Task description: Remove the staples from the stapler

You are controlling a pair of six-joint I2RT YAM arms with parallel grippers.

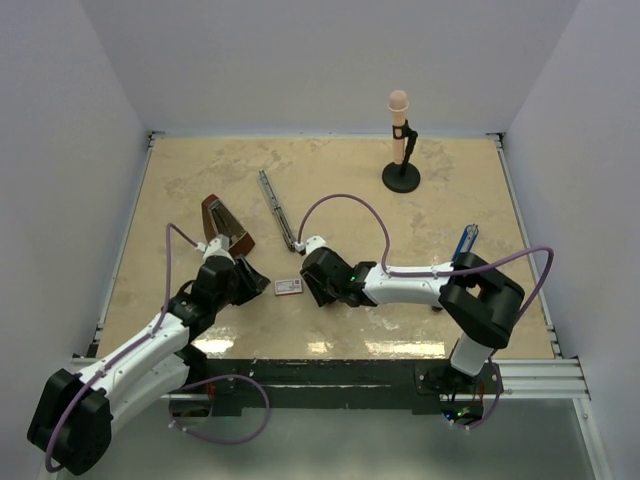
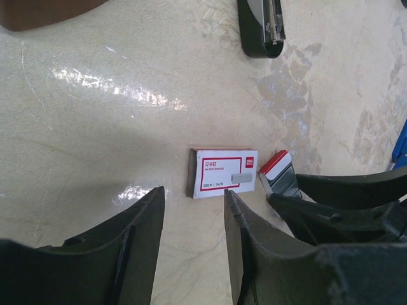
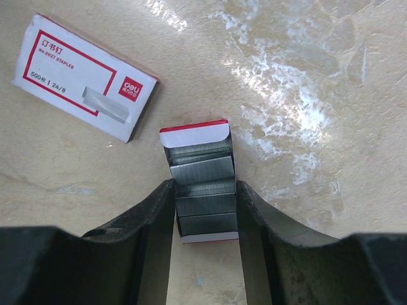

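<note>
Within the right end effector (image 3: 205,185), the staple tray (image 3: 194,132) sits clamped edgewise.

The worktop (image 3: 331,76) is that glossy marble-look beige stuff, glare all over it. The staples (image 3: 202,166) are bright ridged metal in a thin red-and-white card tray (image 3: 194,132), and the box sleeve (image 3: 76,70) is matt printed card too. The right end effector (image 3: 205,185) fingers (image 3: 127,248) look like matt black plastic, a bit grainy.
</note>
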